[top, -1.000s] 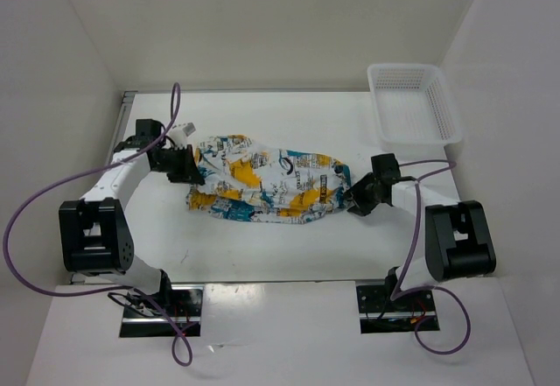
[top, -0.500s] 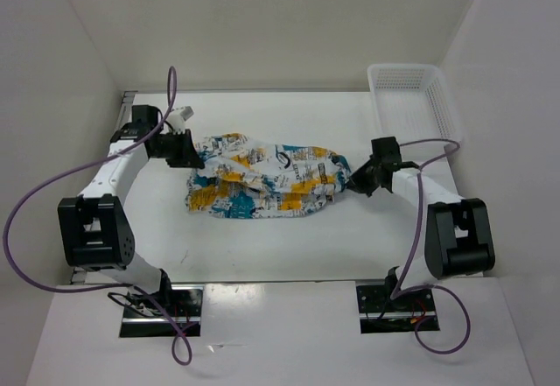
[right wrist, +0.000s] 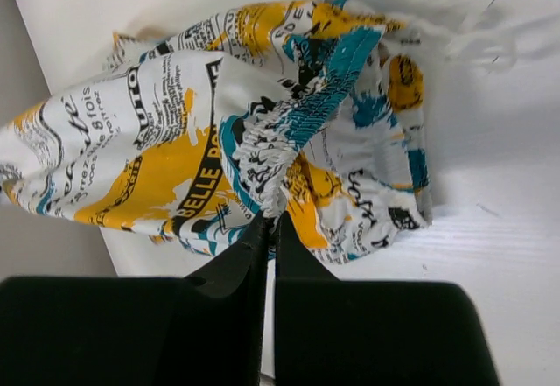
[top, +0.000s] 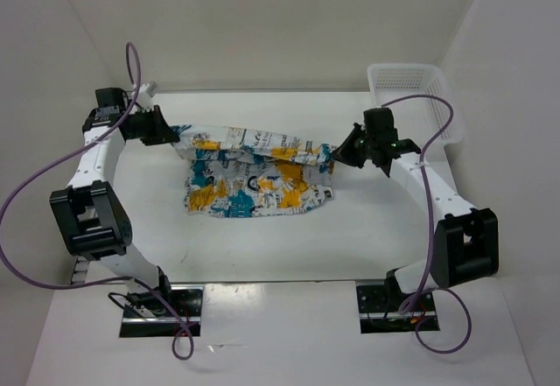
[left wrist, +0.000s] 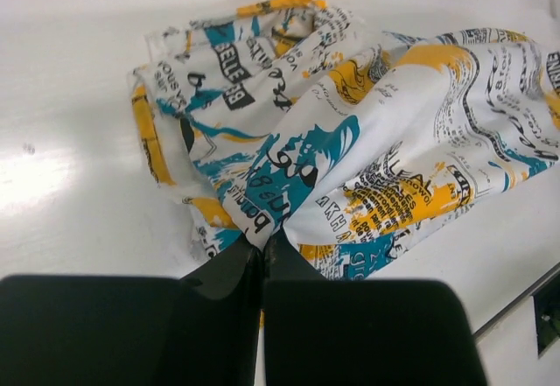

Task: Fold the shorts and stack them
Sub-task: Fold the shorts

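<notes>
Raised the shorts point(top: 254, 171) higher and farther back than before. Clamped on both ends with left fingers point(left wrist: 226, 270) and right fingers point(right wrist: 234, 263), probably to stretch them for folding.

The shorts point(top: 254, 176), white with teal, orange-yellow and black print, hang crumpled, upper edge stretched sideways, lower part resting on the table point(top: 262, 242).

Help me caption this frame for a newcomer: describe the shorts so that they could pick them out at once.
On the white table, look between the two arms. The shorts are the crumpled cloth there, pinched at each end by the left gripper and the right gripper. Their teal, yellow and black print sets them apart from the plain white basket at the far right.
</notes>
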You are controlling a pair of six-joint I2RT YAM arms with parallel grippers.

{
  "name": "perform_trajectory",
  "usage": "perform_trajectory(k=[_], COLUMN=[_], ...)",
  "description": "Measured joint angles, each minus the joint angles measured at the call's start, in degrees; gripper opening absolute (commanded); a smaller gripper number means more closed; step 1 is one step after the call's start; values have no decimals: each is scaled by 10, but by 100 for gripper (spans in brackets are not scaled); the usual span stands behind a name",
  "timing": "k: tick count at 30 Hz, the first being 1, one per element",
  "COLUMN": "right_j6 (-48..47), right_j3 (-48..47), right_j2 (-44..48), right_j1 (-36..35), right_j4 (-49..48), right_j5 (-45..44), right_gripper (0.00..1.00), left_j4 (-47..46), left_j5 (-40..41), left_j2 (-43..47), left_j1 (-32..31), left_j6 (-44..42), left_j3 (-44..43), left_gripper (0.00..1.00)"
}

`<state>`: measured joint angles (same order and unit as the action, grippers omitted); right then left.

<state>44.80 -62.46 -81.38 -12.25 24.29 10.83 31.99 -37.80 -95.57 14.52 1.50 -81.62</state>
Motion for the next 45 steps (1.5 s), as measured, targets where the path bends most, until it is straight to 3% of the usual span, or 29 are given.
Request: perform_trajectory(k=[10, 22, 23, 25, 26, 28, 29, 30, 33, 38, 45], right_j6=[-5, 16, 18, 20, 22, 21, 19, 17, 4, -7, -19], right_j3=[78, 84, 84, 85, 87, 88, 88, 88, 88, 88, 84], right_j2=[-38, -97, -97, -97, -97, -97, -97, -95, -80, -58, -165], right_j1=[-33, -33, -33, -32, -32, -31, -31, -31, -24, 32, 50], right_j4=[10, 10, 10, 10, 10, 10, 11, 11, 15, 7, -34], right_j5=[8, -10, -14, -20, -21, -24, -25, -27, -33, -13, 87], right_gripper=[0, 0, 2, 12, 24, 38, 59, 67, 70, 69, 69], left_j4=[13, 72, 79, 87, 90, 93, 96, 100, 118, 95, 20], left_j5=[-10, 20, 27, 41, 47, 56, 57, 60, 73, 86, 59], left_j2=[58, 140, 140, 140, 140, 140, 140, 140, 140, 140, 70], left_j1=[37, 37, 37, 37, 37, 37, 37, 37, 37, 35, -30], left_j6=[0, -1, -1, -2, -3, -7, -6, -6, -12, -12, -12], left_j3=[143, 291, 296, 301, 303, 303, 301, 297, 257, 163, 148], left_gripper=[0, 0, 1, 17, 37, 45, 49, 54, 60, 55, 51])
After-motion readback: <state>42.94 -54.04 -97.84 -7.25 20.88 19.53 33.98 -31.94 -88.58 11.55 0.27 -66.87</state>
